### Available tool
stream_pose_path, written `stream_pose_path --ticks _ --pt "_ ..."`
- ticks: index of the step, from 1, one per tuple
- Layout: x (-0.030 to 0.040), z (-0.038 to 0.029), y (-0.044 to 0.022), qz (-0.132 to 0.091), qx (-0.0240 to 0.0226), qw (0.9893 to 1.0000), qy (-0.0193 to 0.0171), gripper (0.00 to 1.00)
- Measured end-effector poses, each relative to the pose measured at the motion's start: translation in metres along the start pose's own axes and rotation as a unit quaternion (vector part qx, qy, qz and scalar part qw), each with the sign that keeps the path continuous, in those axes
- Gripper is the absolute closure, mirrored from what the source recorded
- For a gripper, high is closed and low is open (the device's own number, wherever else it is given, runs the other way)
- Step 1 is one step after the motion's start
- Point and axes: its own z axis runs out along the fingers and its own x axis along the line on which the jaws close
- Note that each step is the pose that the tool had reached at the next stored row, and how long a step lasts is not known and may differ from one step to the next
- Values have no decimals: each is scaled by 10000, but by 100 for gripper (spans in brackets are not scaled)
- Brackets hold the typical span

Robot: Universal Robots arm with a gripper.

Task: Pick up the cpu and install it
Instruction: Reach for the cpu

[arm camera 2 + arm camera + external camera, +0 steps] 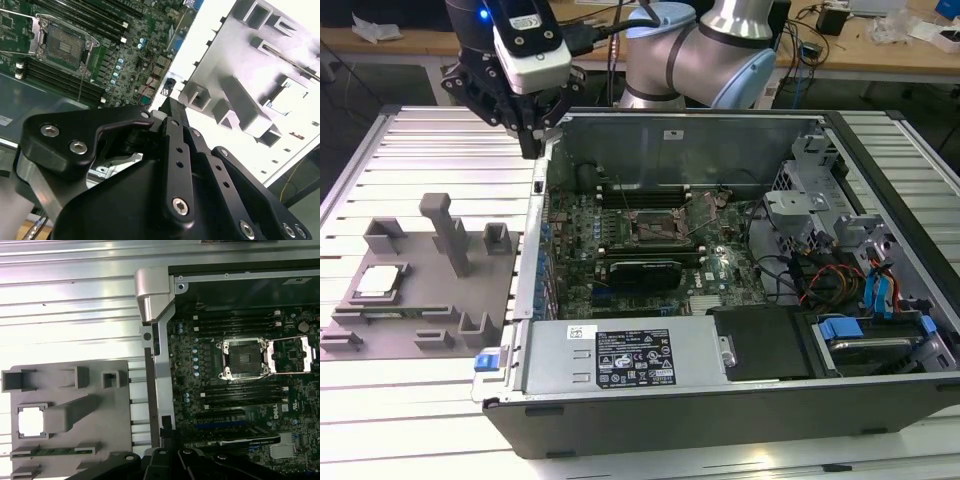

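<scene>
Approach seemed the current step: the gripper [530,148], jaws pressed together, hung by a corner of the case [720,140], well apart from the cpu [377,281] on the tray [430,295]. Grasping would need them spread.

The arm [720,75] is pale blue and silver, with rounded joints. Above the gripper [529,150] sits a white-and-black camera block [530,50] with a blue light [483,13] — black cables [592,32] run behind it. The gripper's matte black links [172,150] carry silver hex screws [180,205].
</scene>
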Motion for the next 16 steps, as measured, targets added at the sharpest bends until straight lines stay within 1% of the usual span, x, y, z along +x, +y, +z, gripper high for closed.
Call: stream_pose_path --ticks 3,8,11,16 --pt "31 0 -1 0 -1 10000 -1 89" --pt "102 -2 0 0 0 10000 -1 89" --pt "173 -3 5 0 -1 10000 -2 89" --pt "230 -5 5 -1 0 10000 -2 89"
